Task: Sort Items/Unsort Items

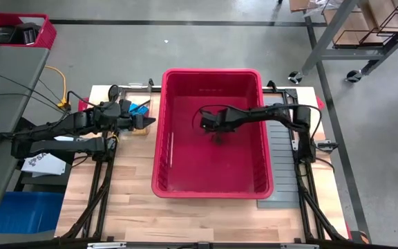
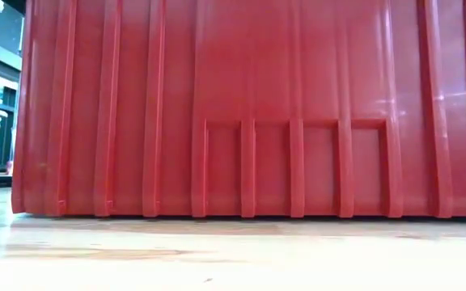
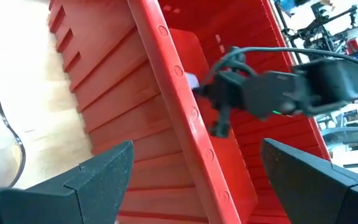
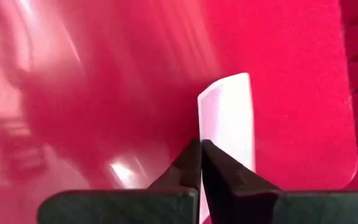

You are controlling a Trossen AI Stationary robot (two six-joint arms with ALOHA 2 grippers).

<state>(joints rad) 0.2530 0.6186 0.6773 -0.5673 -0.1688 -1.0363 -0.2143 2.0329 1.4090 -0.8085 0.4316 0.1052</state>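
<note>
Right claw (image 4: 201,163) pinches unmarked pale card (image 4: 229,118).

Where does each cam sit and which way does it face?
High: overhead, straight down on the table; both arms, red bin.
Low: table height, facing the bin's outer wall; no arm shows.
Left wrist: beside the bin, past the open left gripper; sees the right arm inside.
Right wrist: inside the bin; shut right gripper against a white piece.
Shared: the bin, in all four.
</note>
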